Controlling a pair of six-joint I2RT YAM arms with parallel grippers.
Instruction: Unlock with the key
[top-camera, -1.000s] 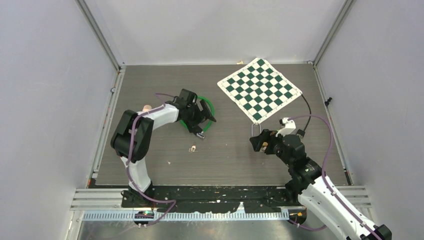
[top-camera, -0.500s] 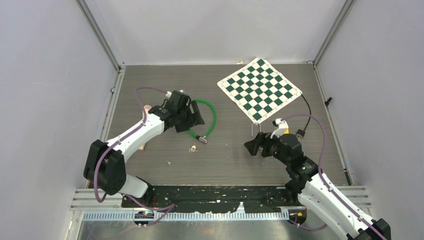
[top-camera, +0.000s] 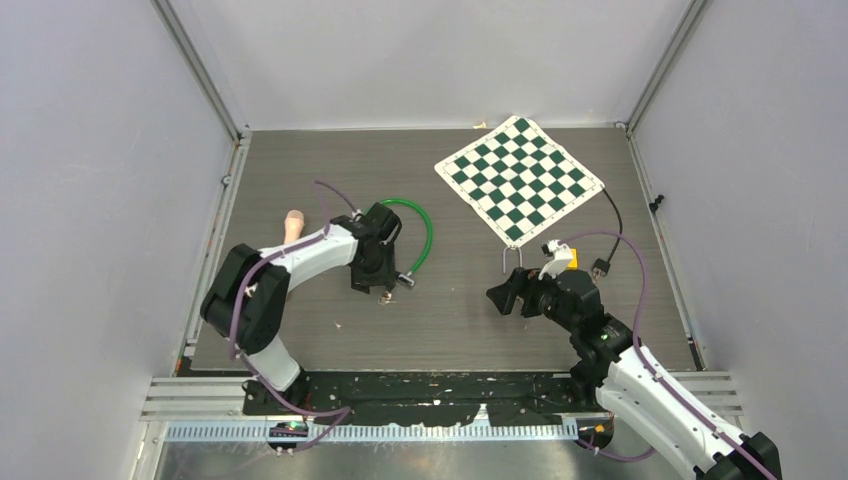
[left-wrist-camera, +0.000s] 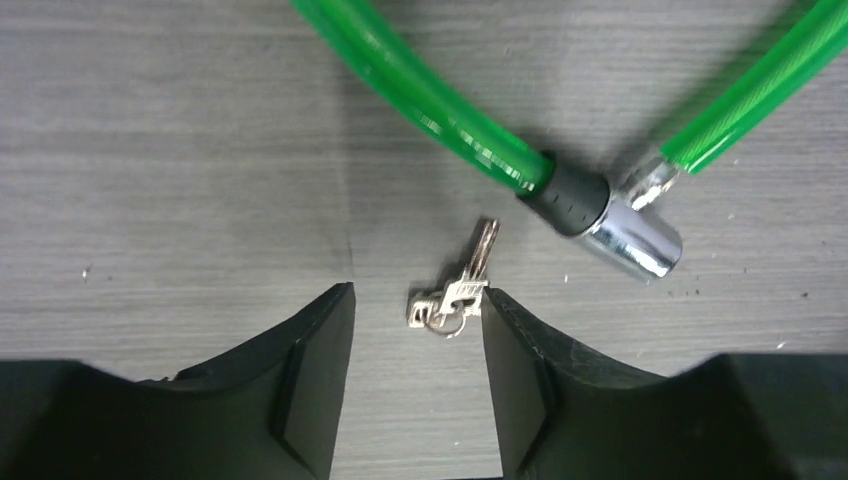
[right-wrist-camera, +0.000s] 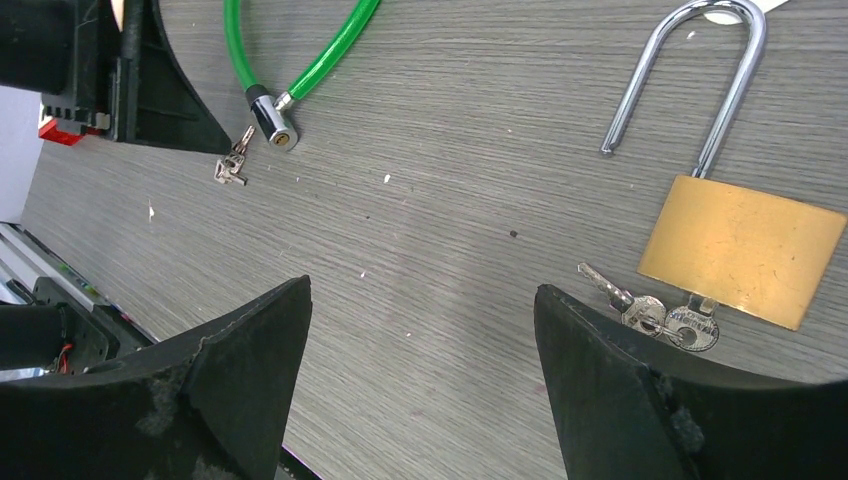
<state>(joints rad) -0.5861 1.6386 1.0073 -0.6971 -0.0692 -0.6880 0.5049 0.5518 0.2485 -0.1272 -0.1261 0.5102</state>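
A green cable lock (top-camera: 426, 232) with a silver lock barrel (top-camera: 405, 281) lies left of centre. A small bunch of keys (top-camera: 384, 297) lies beside the barrel. My left gripper (top-camera: 374, 283) is open and points down over these keys. In the left wrist view the keys (left-wrist-camera: 455, 290) lie on the table between the fingertips, close to the right finger (left-wrist-camera: 520, 350), with the barrel (left-wrist-camera: 635, 240) beyond. My right gripper (right-wrist-camera: 420, 290) is open and empty. A brass padlock (right-wrist-camera: 740, 250) with its shackle open and keys (right-wrist-camera: 665, 320) in its base lies to its right.
A green and white chessboard mat (top-camera: 520, 180) lies at the back right. A black cable (top-camera: 612, 225) runs along its right side. A small pink object (top-camera: 293, 222) lies by the left arm. Grey walls enclose the table.
My left gripper has moved from over the green cable toward the near side, down over the small keys. My right gripper has shifted slightly left, staying open.
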